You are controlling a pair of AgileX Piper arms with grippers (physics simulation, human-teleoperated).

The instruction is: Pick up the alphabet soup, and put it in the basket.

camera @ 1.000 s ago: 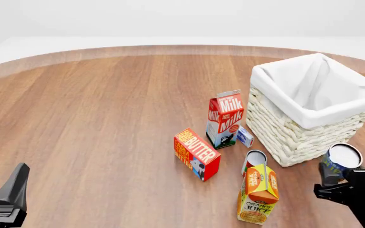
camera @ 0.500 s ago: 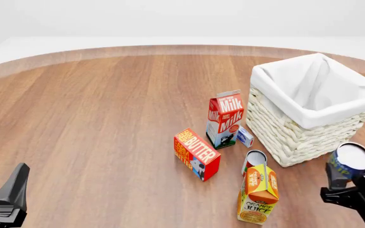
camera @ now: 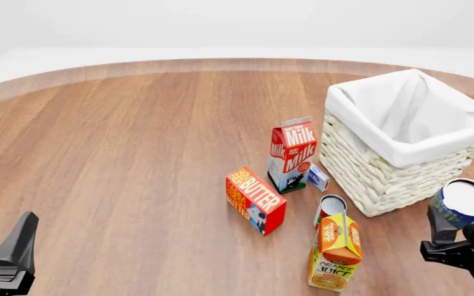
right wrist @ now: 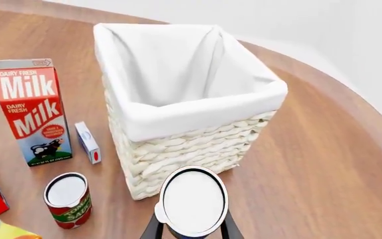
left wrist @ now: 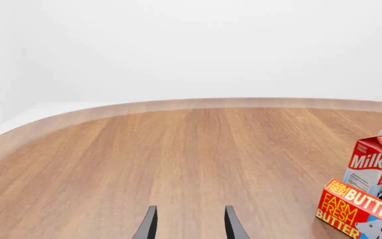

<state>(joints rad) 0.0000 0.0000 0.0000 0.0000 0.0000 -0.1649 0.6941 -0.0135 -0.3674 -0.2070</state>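
In the front view the right gripper (camera: 458, 229) runs off the lower right corner, so only its dark fingers beside the alphabet soup (camera: 461, 202) and part of its pale hand show, and the can's label is mostly hidden behind them. The left gripper (camera: 10, 254) is cropped at the lower left corner. The red-labelled can (camera: 330, 208) stands partly behind the orange juice carton (camera: 335, 251). In the left wrist view the milk carton (left wrist: 379, 162) and butter box (left wrist: 358, 210) are cut by the frame's edge (the small print on both is unreadable).
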